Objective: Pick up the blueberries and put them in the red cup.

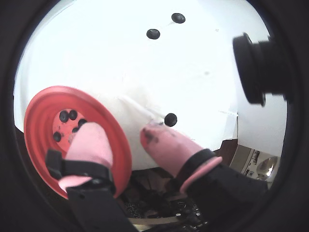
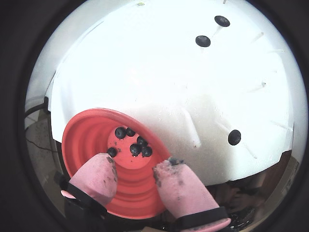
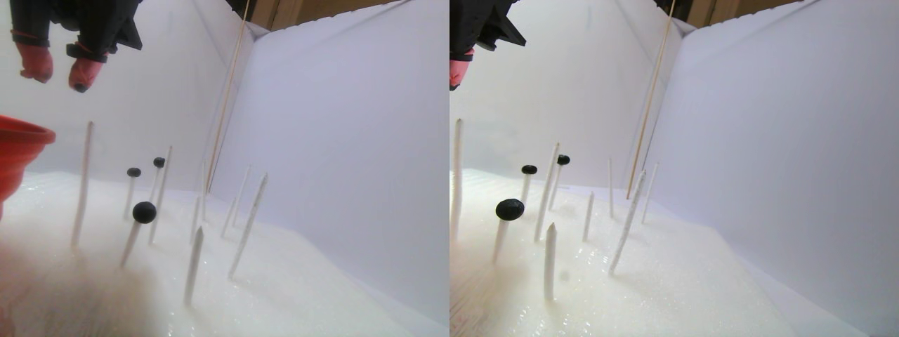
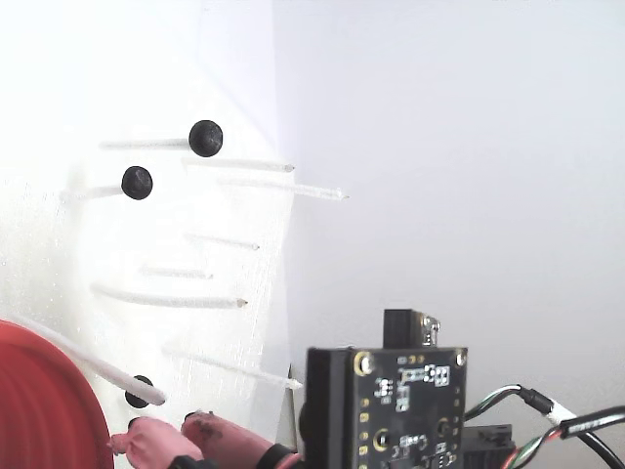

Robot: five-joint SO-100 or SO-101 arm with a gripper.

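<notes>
End effector: the end effector (image 2: pixel 137 171), two black fingers with pink padded tips, hung above the red cup with a moderate gap between the tips and nothing held between them. In the stereo pair view it was raised clear of the cup rim.

Red cup: the red cup (image 2: pixel 96 140), bright red with ridged rings, sat at the edge of the white worktop (image 2: pixel 159 82), under the left fingertip in both wrist views.

Berries in the cup: several small dark balls (image 2: pixel 133 142) lay clustered on the cup floor; about five or six could be counted, though some overlapped.

Berries left outside: three blueberries sat apart from the cup, each perched on top of a thin white stick (image 3: pixel 128 246) rising from the worktop. The nearest blueberry (image 2: pixel 234 137) lay to the right of the end effector in a wrist view, just past the right fingertip (image 1: pixel 152 135). The other two (image 2: pixel 203 41) sat close together, well apart from the cup, toward the far side of the worktop.

Key relation: the nearest blueberry lay to the right of, and slightly beyond, the open tips, with the cup on the opposite, left side. Being round, it had no long axis to match.

Judgement: the next move probably called for swinging right and lowering over that stick top, so the tips straddle the berry without knocking the stick.

Backdrop: plain white walls (image 3: pixel 337 140) enclosed the worktop.
</notes>
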